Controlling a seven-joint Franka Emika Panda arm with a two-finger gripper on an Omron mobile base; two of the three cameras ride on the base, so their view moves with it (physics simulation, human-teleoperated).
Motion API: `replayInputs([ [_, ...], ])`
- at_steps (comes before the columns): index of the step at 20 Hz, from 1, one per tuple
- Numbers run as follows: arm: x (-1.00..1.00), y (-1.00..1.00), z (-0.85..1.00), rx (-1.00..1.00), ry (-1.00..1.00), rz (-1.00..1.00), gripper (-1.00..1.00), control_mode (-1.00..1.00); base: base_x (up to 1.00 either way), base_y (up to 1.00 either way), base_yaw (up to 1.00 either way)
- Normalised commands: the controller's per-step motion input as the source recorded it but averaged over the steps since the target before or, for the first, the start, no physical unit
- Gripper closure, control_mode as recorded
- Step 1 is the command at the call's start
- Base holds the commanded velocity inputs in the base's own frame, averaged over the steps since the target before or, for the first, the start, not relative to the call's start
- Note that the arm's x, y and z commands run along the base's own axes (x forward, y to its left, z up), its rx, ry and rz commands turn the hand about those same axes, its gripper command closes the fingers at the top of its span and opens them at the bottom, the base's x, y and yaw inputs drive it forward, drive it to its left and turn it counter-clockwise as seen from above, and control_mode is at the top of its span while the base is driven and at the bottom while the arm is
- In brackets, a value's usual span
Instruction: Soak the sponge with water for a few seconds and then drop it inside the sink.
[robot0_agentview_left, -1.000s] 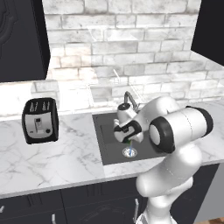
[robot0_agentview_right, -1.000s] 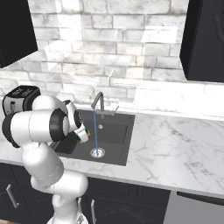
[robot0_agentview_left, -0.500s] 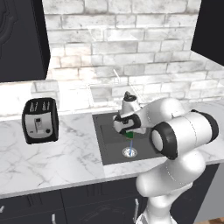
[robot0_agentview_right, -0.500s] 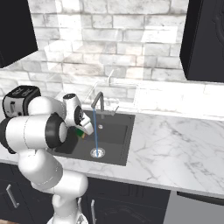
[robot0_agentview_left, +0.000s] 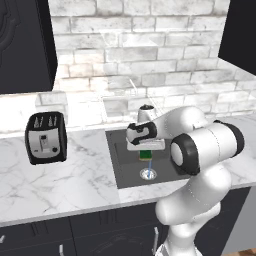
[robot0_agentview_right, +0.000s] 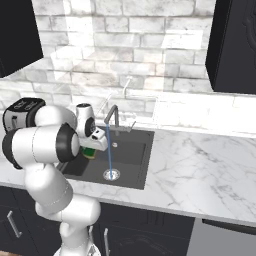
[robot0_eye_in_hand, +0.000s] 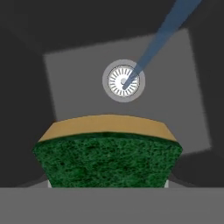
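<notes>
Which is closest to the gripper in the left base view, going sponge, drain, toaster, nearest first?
Measured from the gripper, over the sink:
1. The sponge, held in the gripper itself, above the basin.
2. The drain, just below it on the basin floor, where the water lands.
3. The toaster, far off to the left on the counter.

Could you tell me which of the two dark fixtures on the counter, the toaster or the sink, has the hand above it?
The sink: the hand holds the sponge over its basin, while the toaster stands apart at the left.
</notes>
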Motion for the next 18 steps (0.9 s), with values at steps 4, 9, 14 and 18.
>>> replayInputs([
  [4, 0.0, 0.01, 0.14, -0.01, 0.14, 0.2, 1.0, -1.0, 0.0, 0.0, 0.0],
  [9, 0.03, 0.0, 0.01, 0.0, 0.01, 0.05, 1.0, -1.0, 0.0, 0.0, 0.0],
  [14, 0.1, 0.0, -0.09, 0.0, 0.0, 0.0, 1.0, -1.0, 0.0, 0.0, 0.0],
  [18, 0.17, 0.0, -0.25, 0.0, 0.0, 0.0, 1.0, -1.0, 0.0, 0.0, 0.0],
])
